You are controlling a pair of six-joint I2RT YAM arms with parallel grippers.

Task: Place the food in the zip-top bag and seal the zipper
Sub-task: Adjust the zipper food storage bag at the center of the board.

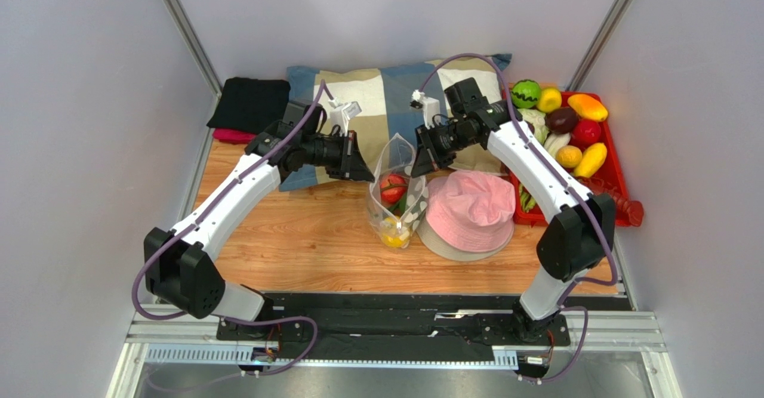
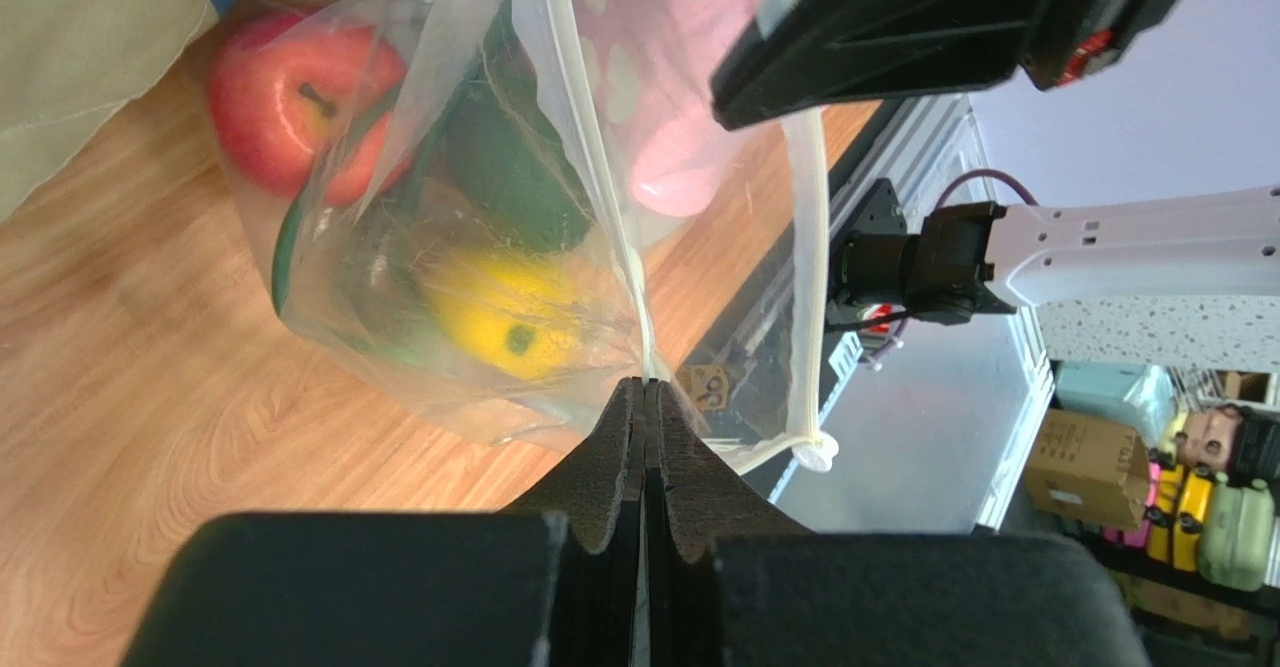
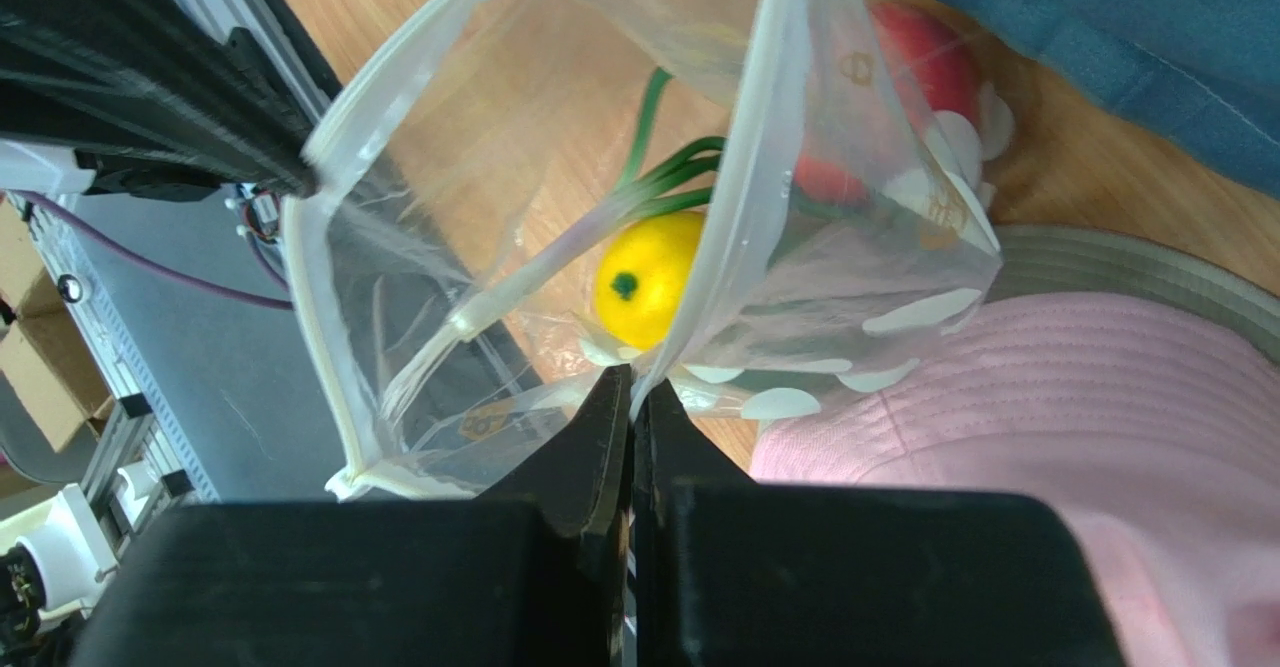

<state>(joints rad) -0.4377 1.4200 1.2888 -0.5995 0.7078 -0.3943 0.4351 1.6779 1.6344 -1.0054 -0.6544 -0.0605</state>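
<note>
The clear dotted zip-top bag (image 1: 395, 199) stands open-mouthed on the table between my two grippers. Inside lie a red apple (image 2: 286, 97), a yellow fruit (image 3: 646, 277) and green stalks (image 3: 669, 169). My left gripper (image 2: 646, 385) is shut on one lip of the bag's mouth, on the pale zipper strip (image 2: 601, 172). My right gripper (image 3: 631, 379) is shut on the opposite lip. The two zipper strips stand apart, so the mouth is open. More food (image 1: 563, 119) lies in the red tray at the back right.
A pink hat (image 1: 471, 210) lies right of the bag, touching it. A checked pillow (image 1: 395, 94) lies behind. The red tray (image 1: 615, 179) holds fruit, with a red lobster toy (image 1: 628, 208) at its near end. Black cloth (image 1: 251, 103) lies back left.
</note>
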